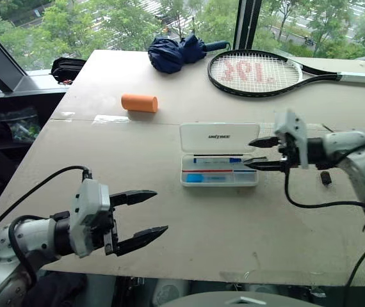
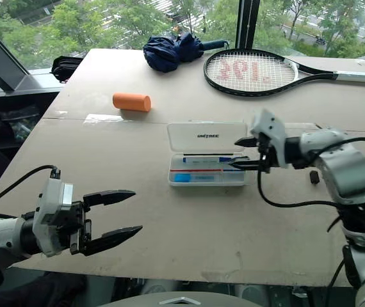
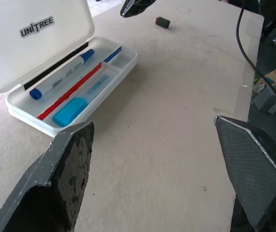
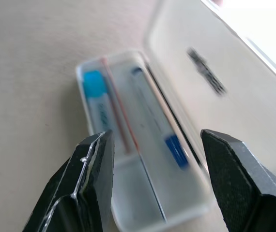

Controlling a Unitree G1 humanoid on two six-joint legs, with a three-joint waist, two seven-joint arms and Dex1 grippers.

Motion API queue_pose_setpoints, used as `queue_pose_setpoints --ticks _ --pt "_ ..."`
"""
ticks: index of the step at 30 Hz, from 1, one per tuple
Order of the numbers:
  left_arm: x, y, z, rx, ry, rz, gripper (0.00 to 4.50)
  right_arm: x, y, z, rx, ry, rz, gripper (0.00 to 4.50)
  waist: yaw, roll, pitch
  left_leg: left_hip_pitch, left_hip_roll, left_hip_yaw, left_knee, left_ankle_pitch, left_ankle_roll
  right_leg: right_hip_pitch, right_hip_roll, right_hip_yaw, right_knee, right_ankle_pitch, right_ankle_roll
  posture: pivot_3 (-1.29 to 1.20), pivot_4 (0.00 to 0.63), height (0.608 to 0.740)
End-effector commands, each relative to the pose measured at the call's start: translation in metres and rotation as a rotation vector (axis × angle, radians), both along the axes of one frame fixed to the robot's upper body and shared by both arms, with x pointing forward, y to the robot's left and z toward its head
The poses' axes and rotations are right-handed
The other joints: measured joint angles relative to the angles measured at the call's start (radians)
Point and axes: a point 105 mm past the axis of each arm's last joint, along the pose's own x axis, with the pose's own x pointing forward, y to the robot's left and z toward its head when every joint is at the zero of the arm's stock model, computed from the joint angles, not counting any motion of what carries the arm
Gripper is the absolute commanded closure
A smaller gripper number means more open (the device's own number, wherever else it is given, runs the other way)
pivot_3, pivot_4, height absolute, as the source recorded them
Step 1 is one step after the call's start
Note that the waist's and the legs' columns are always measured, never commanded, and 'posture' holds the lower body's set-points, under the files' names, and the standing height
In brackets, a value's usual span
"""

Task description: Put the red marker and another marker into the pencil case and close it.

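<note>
The white pencil case (image 1: 198,144) lies open mid-table, its "UNITREE" lid propped up behind the tray. In the tray lie a thin red strip (image 3: 70,92), a white marker with blue caps (image 3: 63,77) and a light blue block (image 3: 70,111). My right gripper (image 1: 250,153) hovers at the case's right end, pointing at it, open with nothing between its fingers; the right wrist view looks over the tray between them (image 4: 157,140). My left gripper (image 1: 160,211) is open and empty near the table's front left, well clear of the case.
An orange cylinder (image 1: 139,102) lies behind and left of the case. A tennis racket (image 1: 256,72) and a folded navy umbrella (image 1: 176,51) rest at the table's far side. A small black piece (image 1: 325,178) sits right of the case.
</note>
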Motion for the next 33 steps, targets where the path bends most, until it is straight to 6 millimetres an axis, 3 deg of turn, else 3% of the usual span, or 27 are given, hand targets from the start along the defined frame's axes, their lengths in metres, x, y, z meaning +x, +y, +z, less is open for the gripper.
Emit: queue_pose_setpoints --ticks 1,3,4,11,14,18,20,23,25,26,28,33 --pt "-0.005 -0.016 0.007 -0.012 -0.021 -0.098 0.47 0.004 -0.063 0.004 -0.060 -0.051 -0.397 1.70 -0.006 0.001 0.000 0.000 0.000 0.001 0.000 0.000 0.000 -0.001 0.000 0.001 0.002 0.000 0.000 0.00 0.150 0.730" --pt "-0.003 -0.020 0.009 -0.022 -0.028 -0.117 0.47 0.007 -0.099 -0.007 -0.096 -0.037 -0.643 1.70 -0.012 0.002 -0.001 0.001 0.001 0.004 0.000 0.000 0.000 -0.002 0.003 0.002 0.003 0.000 0.000 0.00 0.150 0.730" --pt "-0.001 -0.023 0.011 -0.028 -0.031 -0.123 0.47 0.006 -0.107 -0.012 -0.092 -0.020 -0.711 1.70 -0.014 0.002 -0.001 0.001 0.001 0.004 0.001 0.000 0.000 -0.002 0.003 0.003 0.005 0.000 0.000 0.00 0.150 0.730" --pt "0.002 -0.030 0.015 -0.026 -0.042 -0.158 0.47 -0.004 -0.115 -0.056 -0.046 0.117 -0.925 1.70 -0.025 0.002 -0.001 0.001 0.003 0.005 0.001 0.000 0.000 -0.003 0.011 0.001 0.006 0.000 0.001 0.00 0.150 0.730" --pt "0.001 -0.033 0.018 -0.032 -0.046 -0.166 0.47 -0.010 -0.113 -0.074 0.003 0.184 -0.965 2.52 -0.024 0.001 -0.001 0.001 0.003 0.005 0.002 0.000 0.000 -0.002 0.011 0.001 0.006 0.000 0.001 0.00 0.150 0.730" --pt "-0.006 -0.039 0.022 -0.029 -0.052 -0.182 0.47 -0.015 -0.114 -0.076 -0.009 0.174 -0.969 4.41 -0.019 -0.003 -0.004 0.002 0.002 0.005 0.003 0.000 0.000 0.000 0.011 0.001 0.006 0.000 0.001 0.00 0.150 0.730" --pt "-0.006 -0.041 0.023 -0.030 -0.052 -0.181 0.47 -0.015 -0.112 -0.065 0.004 0.142 -0.934 4.49 -0.013 -0.003 -0.004 0.002 0.002 0.004 0.003 0.000 0.000 0.001 0.011 0.000 0.005 0.000 0.001 0.00 0.150 0.730" --pt "-0.008 -0.042 0.022 -0.031 -0.047 -0.167 0.47 -0.012 -0.070 -0.033 0.109 0.071 -0.668 4.49 -0.013 -0.002 -0.003 0.002 0.002 0.004 0.003 0.000 0.001 0.001 0.011 0.000 0.005 0.000 0.001 0.00 0.150 0.730" --pt "-0.004 -0.036 0.020 -0.029 -0.029 -0.134 0.47 -0.028 -0.005 -0.012 0.119 0.026 -0.255 4.49 -0.023 0.002 -0.001 0.002 0.002 0.005 0.003 0.000 0.001 0.000 0.011 0.001 0.006 0.000 0.001 0.00 0.150 0.730" --pt "-0.003 -0.032 0.018 -0.023 -0.021 -0.121 0.47 -0.035 0.017 -0.008 0.109 0.027 -0.107 4.49 -0.031 0.002 -0.001 0.003 0.002 0.005 0.003 0.000 0.001 0.000 0.011 0.001 0.006 0.000 0.001 0.00 0.150 0.730" --pt "-0.004 -0.027 0.016 -0.004 -0.014 -0.116 0.47 -0.038 0.040 -0.007 0.061 0.017 0.053 4.49 -0.041 0.002 -0.001 0.004 0.006 0.006 0.003 0.000 0.001 0.000 0.016 0.002 0.006 0.000 0.001 0.00 0.150 0.730" --pt "-0.004 -0.013 0.017 0.028 -0.014 -0.091 0.47 -0.024 0.072 -0.017 -0.139 -0.033 0.357 4.49 -0.042 0.002 0.000 0.005 0.008 0.005 0.003 0.000 0.000 0.000 0.017 0.000 0.006 0.000 0.001 0.00 0.150 0.730"
